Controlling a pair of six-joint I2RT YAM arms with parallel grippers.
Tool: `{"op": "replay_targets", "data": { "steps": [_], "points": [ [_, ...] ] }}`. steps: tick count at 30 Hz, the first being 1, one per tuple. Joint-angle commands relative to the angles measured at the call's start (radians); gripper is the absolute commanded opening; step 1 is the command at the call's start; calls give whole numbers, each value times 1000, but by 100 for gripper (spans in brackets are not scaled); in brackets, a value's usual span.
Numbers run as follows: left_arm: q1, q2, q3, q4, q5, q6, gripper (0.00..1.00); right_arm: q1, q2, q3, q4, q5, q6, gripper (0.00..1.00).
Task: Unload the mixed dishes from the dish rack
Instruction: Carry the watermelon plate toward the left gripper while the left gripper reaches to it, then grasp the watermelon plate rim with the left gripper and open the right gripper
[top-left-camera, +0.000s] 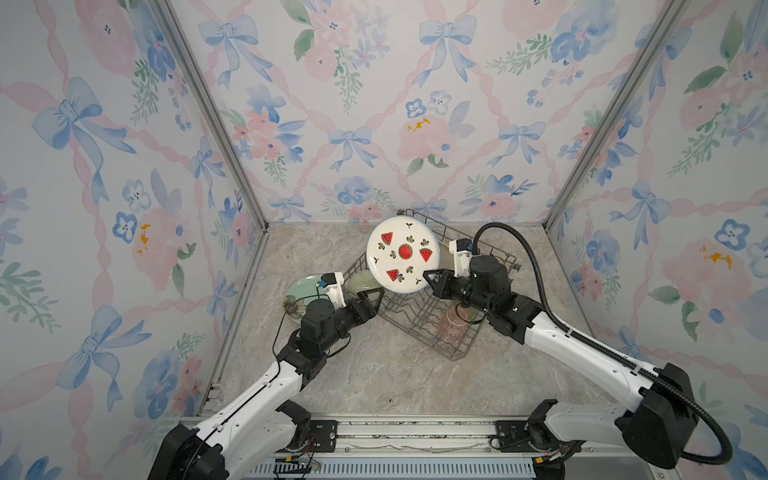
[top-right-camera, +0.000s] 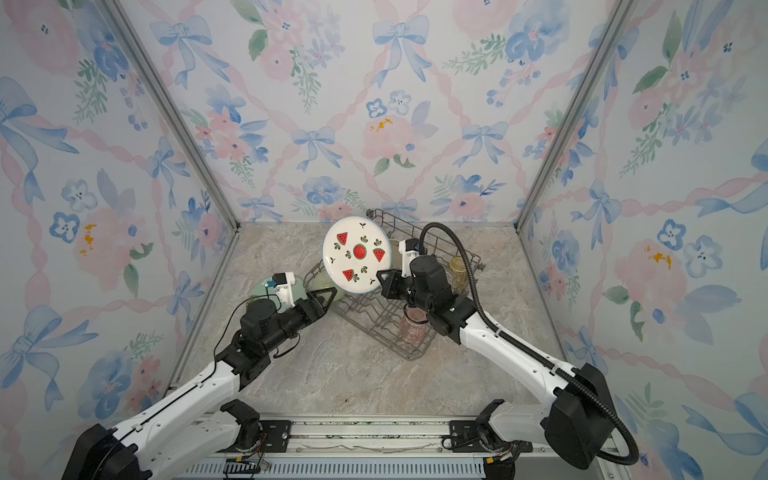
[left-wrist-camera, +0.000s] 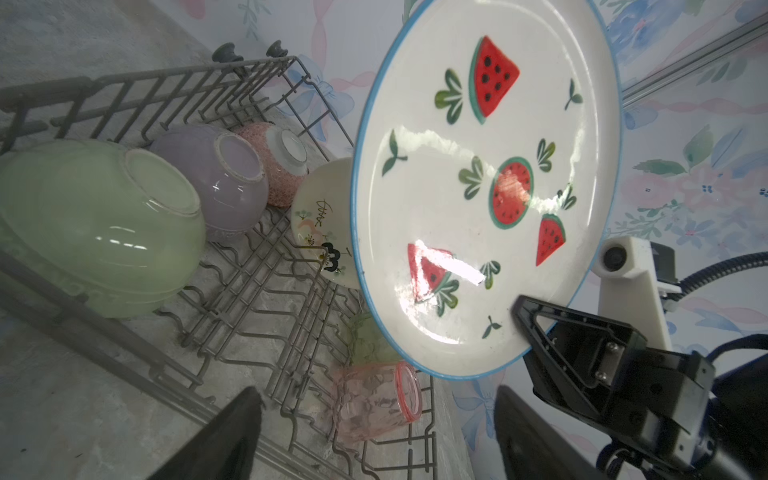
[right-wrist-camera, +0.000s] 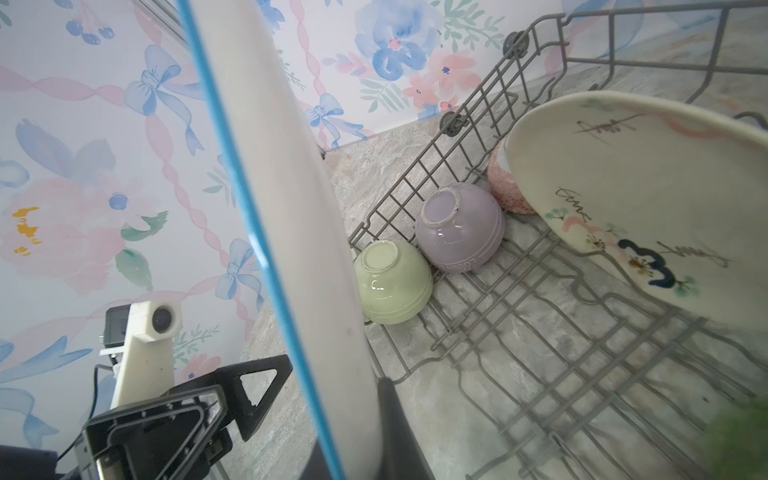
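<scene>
Your right claw (top-left-camera: 427, 276) is pinching the lower edge of the watermelon plate (top-left-camera: 402, 253). It holds the plate up over the far left part of the dish rack (left-wrist-camera: 266, 291), tilted so its face points up toward the top cameras. The blue rim runs unbroken all round. In the left wrist view the plate's lowest edge hangs above a pink cup (left-wrist-camera: 374, 403) standing in the rack and in front of a green cup (left-wrist-camera: 368, 340), touching neither.

Your left claw (top-left-camera: 374, 296) is spread wide with nothing between its fingers. It sits just beside the rack's left corner, below the plate's lower left edge.

The rack sits skewed, with one corner close to the back wall. The bare table (top-left-camera: 374, 386) in front of it, between the two arms, is the widest open room. On the left the mint plate (top-left-camera: 300, 287) lies flat on the table just beside the rack, partly hidden by the left wrist.

A green bowl (left-wrist-camera: 95, 224), a lilac bowl (left-wrist-camera: 224, 183) and a pink bowl (left-wrist-camera: 282, 162) lean bottoms-up in a touching row along one rack wall. The cream plate (right-wrist-camera: 623, 199) stands on edge beside the pink bowl.

The cream plate carries dark brush script, and the lilac bowl has raised letters near its rim. You cannot read either.
</scene>
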Motion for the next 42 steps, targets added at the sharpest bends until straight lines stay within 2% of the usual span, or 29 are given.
{"op": "replay_targets", "data": {
  "steps": [1, 9, 14, 19, 25, 34, 42],
  "points": [
    [-7, 14, 30, 78, 16, -11, 83, 18, 2, 6, 209, -39, 66, 0],
    [-8, 97, 67, 137, 28, -23, 80, 48, -1, 5, 245, -35, 98, 0],
    [-11, 134, 85, 169, 39, -23, 69, 54, -6, 1, 249, -42, 117, 0],
    [-17, 126, 80, 173, 27, -11, 57, 55, -3, -1, 234, -48, 142, 0],
    [-18, 116, 72, 183, 8, -14, 51, 56, 11, -4, 258, -82, 183, 0],
    [-17, 118, 78, 185, -9, -14, 50, 65, -4, -27, 241, -90, 193, 0],
    [-17, 123, 83, 184, -7, -25, 38, 75, -30, -47, 226, -80, 187, 0]
  ]
}}
